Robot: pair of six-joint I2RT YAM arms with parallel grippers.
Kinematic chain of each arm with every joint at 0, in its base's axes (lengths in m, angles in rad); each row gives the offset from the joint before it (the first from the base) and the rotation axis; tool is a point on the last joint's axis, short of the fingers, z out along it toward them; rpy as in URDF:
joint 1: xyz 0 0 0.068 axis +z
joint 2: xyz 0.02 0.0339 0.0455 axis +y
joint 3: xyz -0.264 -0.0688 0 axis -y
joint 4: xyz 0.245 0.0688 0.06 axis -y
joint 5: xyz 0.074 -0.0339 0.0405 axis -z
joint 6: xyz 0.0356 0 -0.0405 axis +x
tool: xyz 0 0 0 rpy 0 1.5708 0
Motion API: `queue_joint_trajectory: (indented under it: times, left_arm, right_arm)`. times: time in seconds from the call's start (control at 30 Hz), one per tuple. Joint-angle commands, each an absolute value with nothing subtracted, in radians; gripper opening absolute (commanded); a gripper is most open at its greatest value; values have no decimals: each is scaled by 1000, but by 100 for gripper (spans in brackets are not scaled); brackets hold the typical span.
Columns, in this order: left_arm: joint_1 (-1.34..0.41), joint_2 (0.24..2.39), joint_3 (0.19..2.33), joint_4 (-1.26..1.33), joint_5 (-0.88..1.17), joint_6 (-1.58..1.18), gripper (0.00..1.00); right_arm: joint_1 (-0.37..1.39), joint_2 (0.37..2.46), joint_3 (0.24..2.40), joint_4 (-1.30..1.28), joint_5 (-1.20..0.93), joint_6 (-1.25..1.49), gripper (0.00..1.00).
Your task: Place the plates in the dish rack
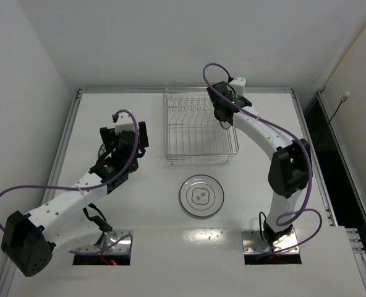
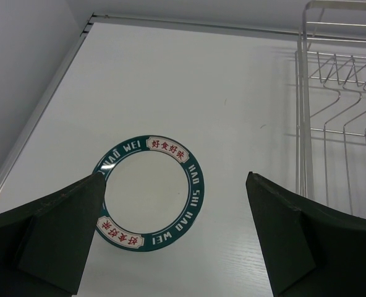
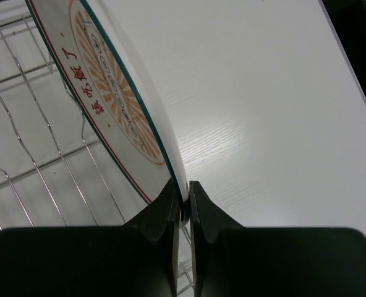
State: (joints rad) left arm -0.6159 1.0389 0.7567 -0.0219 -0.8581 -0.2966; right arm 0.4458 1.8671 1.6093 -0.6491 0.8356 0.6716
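R gripper (image 3: pixel 183 189) clamps orange-rim plate (image 3: pixel 109 93) edge at rack (image 1: pixel 198 136).

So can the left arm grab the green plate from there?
Probably yes: the left gripper hangs open high above the green plate, and nothing lies between them.

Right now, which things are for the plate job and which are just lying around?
For the job: orange-patterned plate, pinched by the right gripper; green-rimmed plate; grey plate; dish rack; open left gripper.
Just there: table; purple cables.
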Motion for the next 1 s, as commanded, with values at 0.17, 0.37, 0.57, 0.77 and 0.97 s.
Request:
queue_joint_trajectory:
  times: [0.17,0.37,0.57,0.77,0.97]
  left_arm:
    - [-623,1035,798,-5,-870,-284,97]
    - [-623,1026,798,-5,-870,-284,97]
    - [-623,1017,798,-5,-870,-284,97]
    - [-623,1017,798,-5,-861,-284,97]
    - [-623,1017,798,-5,-861,-284,97]
  right_arm:
    - [439,1917,1775,-710,953,710,5]
    - [439,1985,1877,-732,979,680,7]
    - [430,2065,1942,-752,905,652,8]
    - [439,2074,1827,-680,806,632,11]
    - [439,2008,1761,-695,770,600,35]
